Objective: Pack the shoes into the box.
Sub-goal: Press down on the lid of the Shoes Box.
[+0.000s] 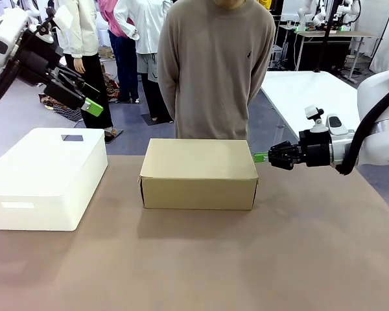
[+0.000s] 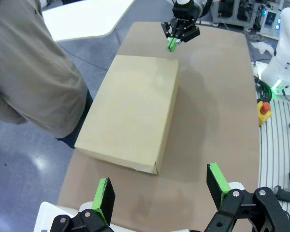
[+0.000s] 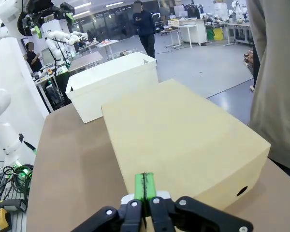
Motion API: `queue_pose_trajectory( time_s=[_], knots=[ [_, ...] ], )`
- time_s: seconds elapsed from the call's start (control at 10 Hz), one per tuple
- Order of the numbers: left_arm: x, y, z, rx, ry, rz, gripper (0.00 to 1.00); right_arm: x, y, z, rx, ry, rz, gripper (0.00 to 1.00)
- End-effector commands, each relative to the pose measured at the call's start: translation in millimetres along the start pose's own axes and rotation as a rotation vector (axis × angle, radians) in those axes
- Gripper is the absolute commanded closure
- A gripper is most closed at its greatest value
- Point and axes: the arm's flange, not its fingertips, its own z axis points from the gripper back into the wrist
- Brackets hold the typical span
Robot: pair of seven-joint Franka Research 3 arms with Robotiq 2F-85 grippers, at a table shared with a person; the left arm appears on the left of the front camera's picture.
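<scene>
The box (image 1: 198,172) is a plain brown cardboard shoebox, lid closed, lying lengthwise at the table's middle in front of the person; it also shows in the wrist views (image 2: 130,111) (image 3: 183,140). The shoes are out of view. My right gripper (image 1: 260,156) is shut with nothing between its green pads, its tip at the box's right end near the top edge (image 2: 171,44) (image 3: 145,186). I cannot tell whether it touches the box. My left gripper (image 1: 84,91) hangs open high over the table's left side, well clear of the box (image 2: 159,181).
A larger white rectangular box (image 1: 45,175) stands on the left of the brown table (image 1: 246,259), also seen behind the shoebox (image 3: 111,84). A person (image 1: 214,65) in a taupe sweater stands at the far edge just behind the box. The near half of the table is bare.
</scene>
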Motion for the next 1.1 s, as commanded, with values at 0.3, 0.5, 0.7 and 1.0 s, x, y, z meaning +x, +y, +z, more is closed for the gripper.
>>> queue_pose_trajectory(
  time_s=[0.3, 0.5, 0.7, 1.0],
  knots=[
    [-0.1, 0.6, -0.8, -0.005, -0.024, -0.014, 0.0, -0.6, -0.2, 0.0, 0.0, 0.0, -0.002, 1.0],
    [-0.1, 0.6, -0.8, -0.005, -0.024, -0.014, 0.0, 32.7, 4.6, 11.0, -0.053, 0.118, -0.053, 1.0],
    [-0.1, 0.6, -0.8, -0.005, -0.024, -0.014, 0.0, 70.6, 16.7, 26.5, -0.106, 0.236, -0.047, 1.0],
    [-0.1, 0.6, -0.8, -0.005, -0.024, -0.014, 0.0, 109.9, 30.8, 35.0, -0.132, 0.368, -0.111, 1.0]
  ],
)
